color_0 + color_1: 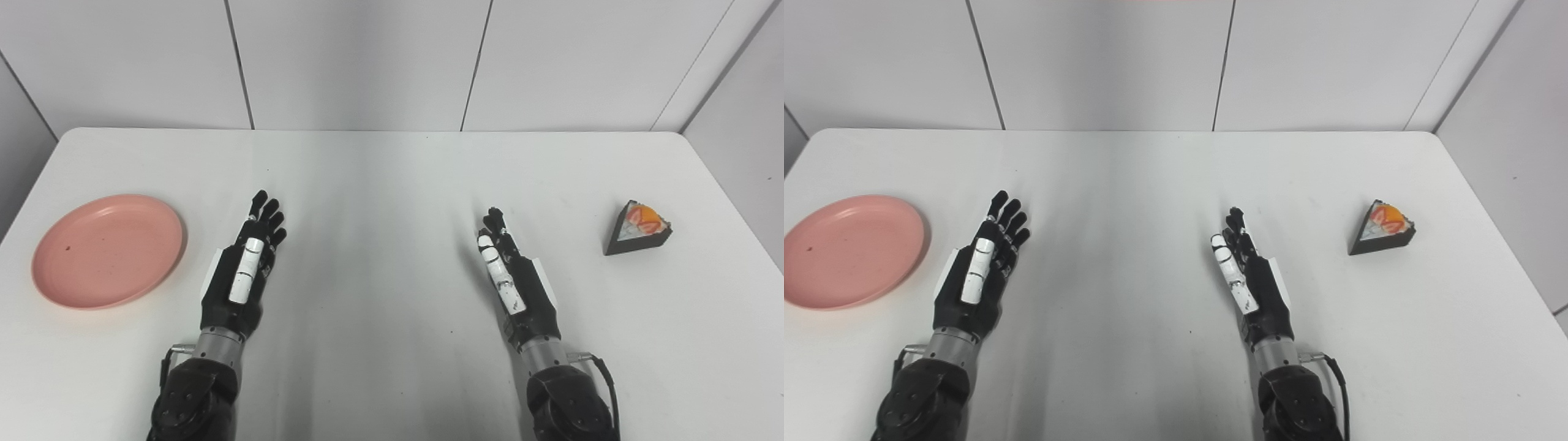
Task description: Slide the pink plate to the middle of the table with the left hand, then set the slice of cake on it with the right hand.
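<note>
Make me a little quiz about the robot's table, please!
1. True or false: the slice of cake already sits on the pink plate.
2. Which hand is nearer the plate: A) left hand B) right hand?
3. Fill in: both hands are open and hold ____.

Key: 1 false, the cake stands on the table at the right, far from the plate. 2 A. 3 nothing.

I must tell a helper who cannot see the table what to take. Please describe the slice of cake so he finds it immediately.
Start at the white table and go to its right side, beyond the right robot hand. The slice of cake lies there alone: a small dark wedge with an orange and white top, unlike the round pink plate far left.
</note>
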Controlling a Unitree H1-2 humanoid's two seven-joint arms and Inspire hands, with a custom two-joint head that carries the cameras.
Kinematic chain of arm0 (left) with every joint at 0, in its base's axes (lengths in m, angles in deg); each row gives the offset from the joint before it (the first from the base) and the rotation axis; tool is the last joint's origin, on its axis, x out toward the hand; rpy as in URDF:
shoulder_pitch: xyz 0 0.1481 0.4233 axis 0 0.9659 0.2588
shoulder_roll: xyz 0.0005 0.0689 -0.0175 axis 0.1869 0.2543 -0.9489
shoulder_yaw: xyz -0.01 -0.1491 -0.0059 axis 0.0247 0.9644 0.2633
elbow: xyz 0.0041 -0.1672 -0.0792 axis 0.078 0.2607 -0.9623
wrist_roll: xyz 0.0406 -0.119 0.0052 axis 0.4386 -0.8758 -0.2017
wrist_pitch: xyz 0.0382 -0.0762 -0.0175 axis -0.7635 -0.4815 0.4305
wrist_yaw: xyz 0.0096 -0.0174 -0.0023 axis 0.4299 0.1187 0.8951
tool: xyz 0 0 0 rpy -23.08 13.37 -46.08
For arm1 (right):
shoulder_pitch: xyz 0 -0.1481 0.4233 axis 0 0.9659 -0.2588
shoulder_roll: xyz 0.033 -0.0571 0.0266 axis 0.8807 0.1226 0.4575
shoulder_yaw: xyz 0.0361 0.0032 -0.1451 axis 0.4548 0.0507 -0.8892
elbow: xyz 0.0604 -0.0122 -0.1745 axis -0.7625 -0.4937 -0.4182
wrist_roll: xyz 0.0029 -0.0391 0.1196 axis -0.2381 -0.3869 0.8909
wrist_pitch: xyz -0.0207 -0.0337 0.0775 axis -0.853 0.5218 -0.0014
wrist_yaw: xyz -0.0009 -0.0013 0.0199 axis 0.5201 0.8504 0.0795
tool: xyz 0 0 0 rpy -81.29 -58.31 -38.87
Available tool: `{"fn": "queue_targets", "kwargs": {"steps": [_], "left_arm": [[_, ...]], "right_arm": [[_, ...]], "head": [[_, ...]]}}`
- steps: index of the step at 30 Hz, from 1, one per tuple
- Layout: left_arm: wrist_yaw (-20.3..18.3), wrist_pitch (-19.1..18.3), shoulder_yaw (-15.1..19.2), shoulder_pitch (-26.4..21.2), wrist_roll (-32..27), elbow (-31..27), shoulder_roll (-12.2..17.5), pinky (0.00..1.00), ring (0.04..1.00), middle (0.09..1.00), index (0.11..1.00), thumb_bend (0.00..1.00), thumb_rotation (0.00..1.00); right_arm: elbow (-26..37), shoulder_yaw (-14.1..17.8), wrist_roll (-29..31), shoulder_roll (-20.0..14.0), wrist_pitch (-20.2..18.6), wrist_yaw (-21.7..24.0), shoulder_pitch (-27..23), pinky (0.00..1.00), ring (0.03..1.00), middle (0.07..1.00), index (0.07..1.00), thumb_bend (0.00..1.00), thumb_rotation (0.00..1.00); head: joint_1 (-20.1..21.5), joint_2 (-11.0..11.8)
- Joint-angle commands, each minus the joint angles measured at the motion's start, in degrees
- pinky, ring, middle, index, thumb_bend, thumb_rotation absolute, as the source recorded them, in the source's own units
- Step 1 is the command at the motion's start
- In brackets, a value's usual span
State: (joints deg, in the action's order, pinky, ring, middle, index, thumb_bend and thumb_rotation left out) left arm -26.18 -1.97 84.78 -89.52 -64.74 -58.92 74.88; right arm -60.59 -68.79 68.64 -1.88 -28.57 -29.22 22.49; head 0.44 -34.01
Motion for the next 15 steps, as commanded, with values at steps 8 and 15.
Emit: {"fn": "queue_targets", "kwargs": {"steps": [8, 15], "left_arm": [[3.5, 4.4, -1.1, -0.8, 3.5, 1.9, -4.1, 0.97, 0.967, 0.977, 0.971, 0.77, 0.76], [6.2, 8.6, -1.5, -6.2, 9.4, 4.1, -3.4, 1.0, 0.994, 0.997, 0.999, 0.74, 0.89]], "right_arm": [[-0.4, 2.6, 3.1, -2.9, 5.4, 1.8, 0.2, 0.99, 0.974, 0.977, 0.994, 0.61, 0.77], [-3.5, 4.3, 7.3, -5.5, 9.0, 5.1, 0.0, 1.0, 1.0, 1.0, 1.0, 0.65, 0.83]], "head": [[-15.8, 4.2], [-24.4, 7.7]]}}
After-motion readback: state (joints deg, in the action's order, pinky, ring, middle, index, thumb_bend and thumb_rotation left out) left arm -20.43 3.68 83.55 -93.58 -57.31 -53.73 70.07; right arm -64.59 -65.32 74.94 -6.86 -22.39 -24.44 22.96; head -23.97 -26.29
